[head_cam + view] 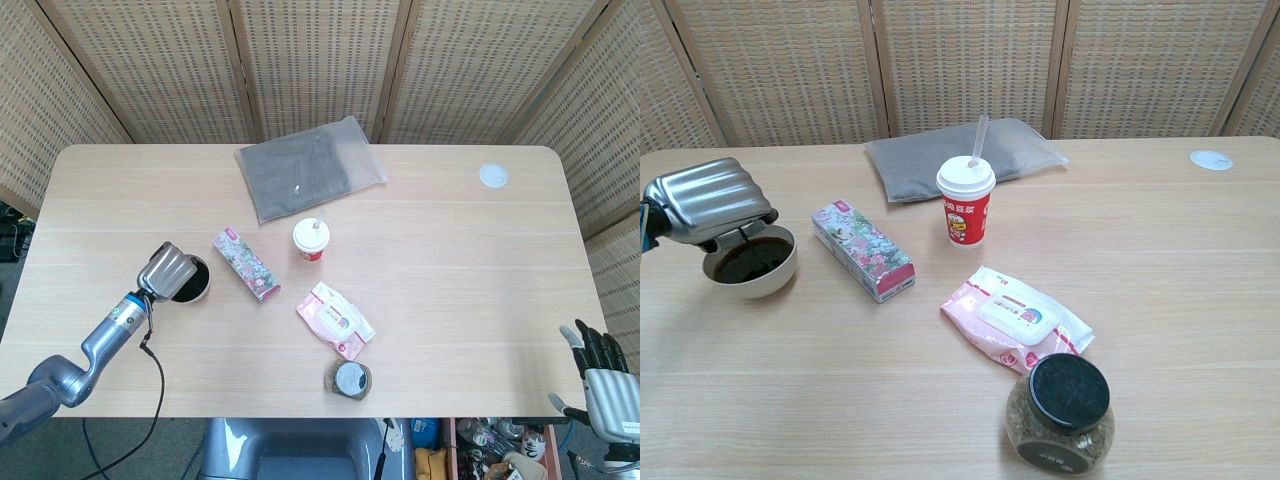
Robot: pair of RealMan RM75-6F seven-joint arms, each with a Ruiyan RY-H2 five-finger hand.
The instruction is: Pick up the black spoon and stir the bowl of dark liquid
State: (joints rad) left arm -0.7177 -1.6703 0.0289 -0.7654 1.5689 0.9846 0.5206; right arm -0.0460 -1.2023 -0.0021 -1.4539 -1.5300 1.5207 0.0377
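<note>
Both pictures are bright and clear. Soft light comes from above, so shadows are small and pale. The left hand (708,200) shines with glare. Nothing looks blurry, and the edges stay sharp.

grey pouch (309,179) | paper cup (966,204) | floral box (862,249) | wipes pack (1018,318) | jar (1060,410)
</note>
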